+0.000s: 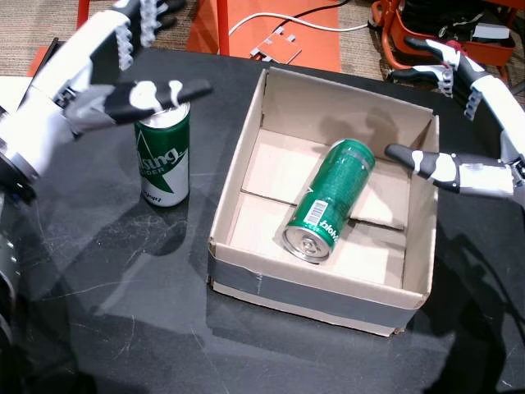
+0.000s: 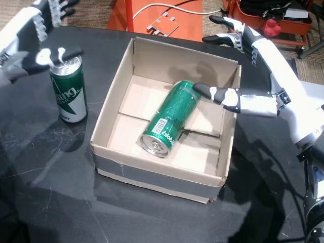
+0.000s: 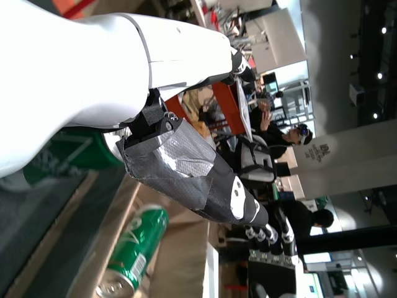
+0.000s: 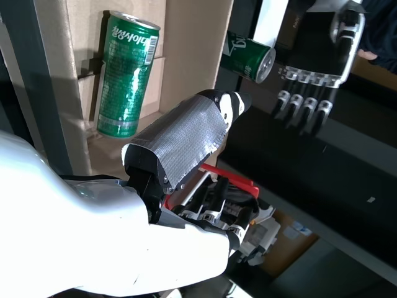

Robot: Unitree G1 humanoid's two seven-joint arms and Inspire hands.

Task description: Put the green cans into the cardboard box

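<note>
A green can stands upright on the black table, left of the cardboard box. A second green can lies on its side inside the box, its top toward the front wall. My left hand hovers open over the standing can, thumb across its top and fingers spread behind it. My right hand is open over the box's right wall, thumb pointing at the lying can. The right wrist view shows both cans.
The black table ends just behind the box. On the floor beyond it stand orange-red frames, a white cable and a cardboard scrap. People appear in the left wrist view's background.
</note>
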